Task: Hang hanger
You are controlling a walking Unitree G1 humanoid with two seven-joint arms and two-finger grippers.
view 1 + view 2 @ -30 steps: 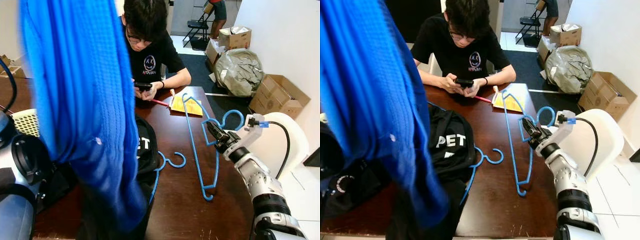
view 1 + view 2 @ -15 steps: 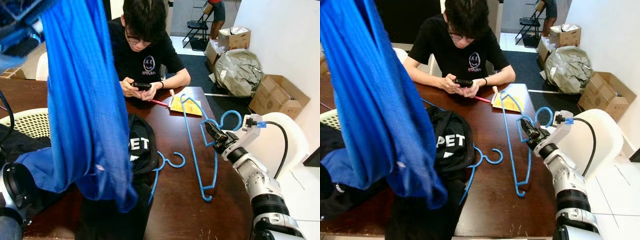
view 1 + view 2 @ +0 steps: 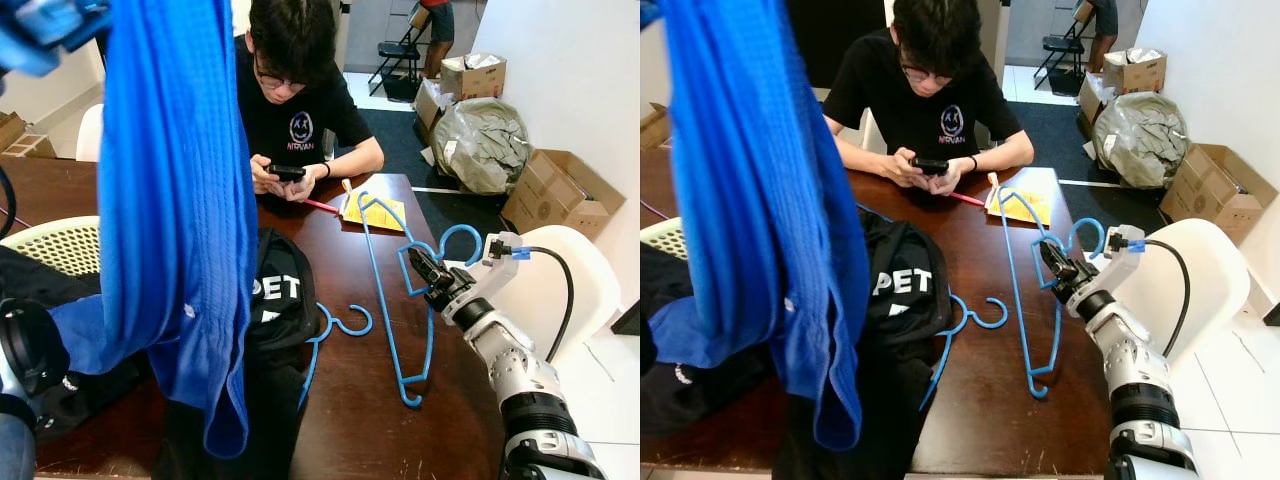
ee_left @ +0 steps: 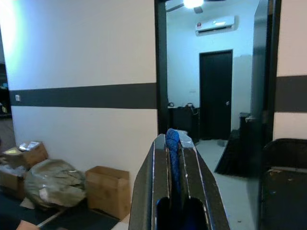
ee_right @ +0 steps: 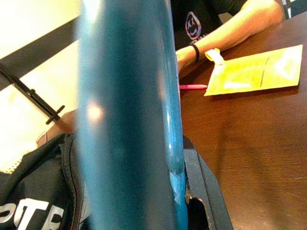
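Blue hanger (image 3: 385, 290) clamped at its neck in right end effector (image 3: 428, 278), long axis running away toward the person (image 3: 295, 95); left end effector (image 4: 173, 143) pinches the blue garment (image 3: 170, 200) aloft

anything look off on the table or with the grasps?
Yes. The blue garment hangs pinched in the left gripper with no hanger in it. The right gripper holds a blue hanger near its hook, tilted, bottom end on the table. A second hanger lies half under a black T-shirt.
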